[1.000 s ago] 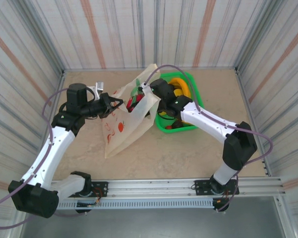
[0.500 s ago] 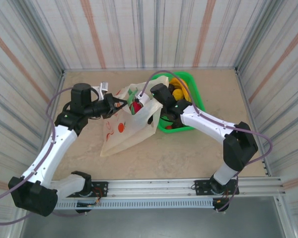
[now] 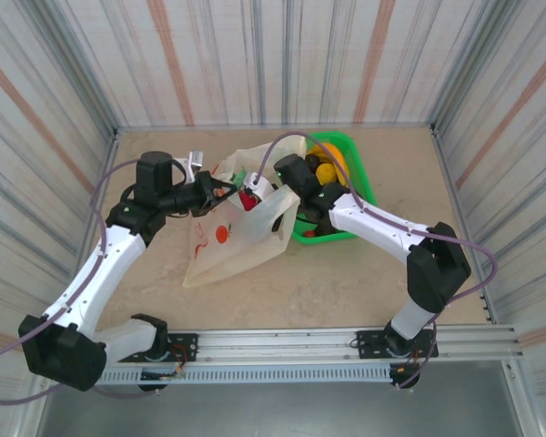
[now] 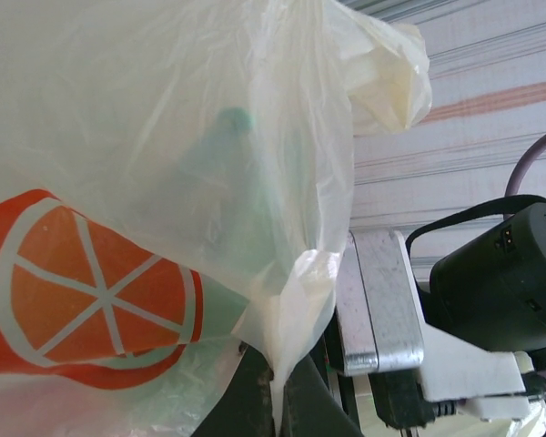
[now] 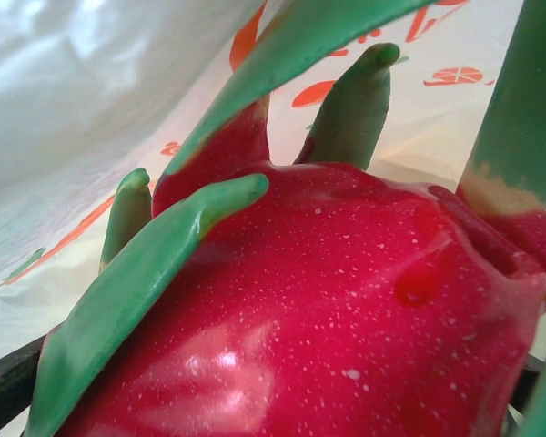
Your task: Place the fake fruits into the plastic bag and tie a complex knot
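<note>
The left gripper (image 3: 220, 189) is closed on the rim of the thin, translucent cream plastic bag (image 3: 232, 241) with orange fruit prints, and holds its mouth up. The bag lies on the beige table (image 3: 346, 282), just beside the green rectangular plastic basket (image 3: 358, 187). The right gripper (image 3: 252, 193), jaws wide, is right up at the glossy magenta dragon fruit (image 5: 328, 300) with green scales at the bag's mouth. Other fake fruits (image 3: 326, 170), yellow and orange, lie in the basket.

Bright, even overhead light; glare spots on the close, blurred dragon fruit (image 5: 346, 300).
</note>
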`<state>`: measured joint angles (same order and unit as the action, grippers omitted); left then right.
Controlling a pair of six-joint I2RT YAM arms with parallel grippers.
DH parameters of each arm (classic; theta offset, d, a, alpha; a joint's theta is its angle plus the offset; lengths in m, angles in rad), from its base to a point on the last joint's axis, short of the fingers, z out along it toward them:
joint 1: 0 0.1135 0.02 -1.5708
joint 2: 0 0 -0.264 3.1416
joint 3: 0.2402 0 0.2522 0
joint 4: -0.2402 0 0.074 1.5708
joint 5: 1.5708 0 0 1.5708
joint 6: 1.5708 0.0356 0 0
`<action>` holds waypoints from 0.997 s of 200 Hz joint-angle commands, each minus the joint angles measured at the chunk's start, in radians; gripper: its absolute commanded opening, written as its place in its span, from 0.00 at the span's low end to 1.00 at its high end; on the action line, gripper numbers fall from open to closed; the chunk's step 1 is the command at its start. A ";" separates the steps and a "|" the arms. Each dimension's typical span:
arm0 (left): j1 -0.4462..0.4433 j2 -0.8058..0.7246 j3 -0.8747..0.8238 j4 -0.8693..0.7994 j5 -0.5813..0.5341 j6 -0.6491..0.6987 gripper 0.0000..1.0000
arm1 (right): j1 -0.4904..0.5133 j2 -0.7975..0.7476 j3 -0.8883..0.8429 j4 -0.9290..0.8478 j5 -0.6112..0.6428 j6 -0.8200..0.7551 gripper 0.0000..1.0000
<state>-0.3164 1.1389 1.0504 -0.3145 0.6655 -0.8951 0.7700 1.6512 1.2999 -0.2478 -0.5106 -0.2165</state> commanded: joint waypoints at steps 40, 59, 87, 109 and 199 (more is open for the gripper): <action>-0.009 0.012 0.010 0.005 0.006 -0.001 0.00 | 0.011 -0.032 0.057 0.035 -0.041 -0.079 0.99; -0.009 0.015 0.007 0.000 0.004 0.002 0.00 | 0.007 -0.043 0.062 0.033 -0.040 -0.086 0.99; -0.010 0.014 0.003 -0.034 -0.017 0.015 0.00 | -0.008 -0.069 0.051 0.063 -0.047 -0.070 0.99; -0.009 0.010 0.001 -0.062 -0.035 0.028 0.00 | -0.022 -0.088 0.038 0.102 -0.069 -0.045 0.99; -0.006 0.005 -0.003 -0.101 -0.066 0.044 0.00 | -0.057 -0.120 -0.013 0.157 -0.105 0.014 0.99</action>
<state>-0.3164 1.1488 1.0504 -0.3706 0.6235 -0.8829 0.7280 1.5978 1.2995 -0.1986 -0.5571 -0.2470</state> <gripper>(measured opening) 0.048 0.990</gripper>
